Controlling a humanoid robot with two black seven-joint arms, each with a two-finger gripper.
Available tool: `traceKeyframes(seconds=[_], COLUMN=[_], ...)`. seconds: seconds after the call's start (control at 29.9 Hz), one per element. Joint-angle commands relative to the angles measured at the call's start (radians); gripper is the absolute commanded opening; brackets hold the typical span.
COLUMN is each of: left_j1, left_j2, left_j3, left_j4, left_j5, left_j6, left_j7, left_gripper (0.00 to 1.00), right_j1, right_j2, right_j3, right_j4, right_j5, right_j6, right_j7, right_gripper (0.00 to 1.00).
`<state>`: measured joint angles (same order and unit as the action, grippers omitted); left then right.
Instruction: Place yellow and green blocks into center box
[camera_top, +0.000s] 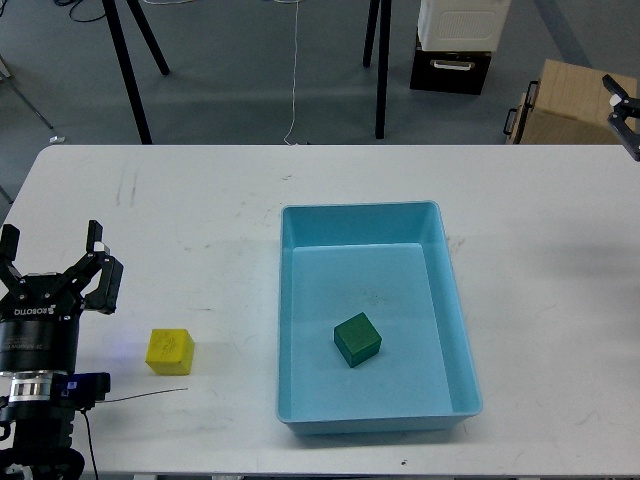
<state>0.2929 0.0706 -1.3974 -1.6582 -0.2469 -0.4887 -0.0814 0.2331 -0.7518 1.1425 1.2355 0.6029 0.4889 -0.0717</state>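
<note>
Left gripper (52, 252) sits at about eight o'clock on the white table (180, 210), its two black fingers spread apart with nothing between them, pointing toward twelve o'clock; its dark body bears white lettering and runs down to the lower left corner; a thin dark cable (140, 396) trails from the arm toward three o'clock across the tabletop; the yellow block (169, 351) lies on the table near the gripper, at its four o'clock, apart from the fingers, with a faint embossed mark on its top; the light blue tray (455, 300) lies near the table's middle, well to the three o'clock side of the yellow block; the green block (357, 339) rests on the tray floor, turned a little askew to the walls, toward the six o'clock half and clear of every wall; right gripper (624, 115) shows only partly at the two o'clock edge, above the table's far corner; whether it is spread or closed I cannot tell; beyond the table, at one o'clock, a brown wooden cabinet (570, 100) and a black-and-white box (455, 45) stand on the grey floor (250, 60); black tripod legs (128, 70) stand at eleven o'clock
</note>
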Motion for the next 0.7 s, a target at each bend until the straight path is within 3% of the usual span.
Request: traceKeyframes(seconds=[0.0, 0.3, 0.67], left_j1=[0.003, 0.006, 0.003], left_j2=[-0.002, -0.005, -0.008], left_j3=[0.000, -0.003, -0.020], left_j4=[0.000, 0.000, 0.000], left_j5=[0.000, -0.002, -0.012], left_j6=[0.000, 0.000, 0.000], left_j7=[0.000, -0.005, -0.018], left_gripper=[1.00, 1.00, 1.00], right_j1=[-0.223, -0.606, -0.640], right_j2=[0.089, 0.364, 0.376], right_j3=[0.158, 0.264, 0.292], right_j4=[0.106, 0.262, 0.260], right_j5=[-0.006, -0.051, -0.052], right_j6=[0.000, 0.000, 0.000], right_j7=[-0.003, -0.008, -0.007], right_gripper=[0.81, 0.83, 0.83])
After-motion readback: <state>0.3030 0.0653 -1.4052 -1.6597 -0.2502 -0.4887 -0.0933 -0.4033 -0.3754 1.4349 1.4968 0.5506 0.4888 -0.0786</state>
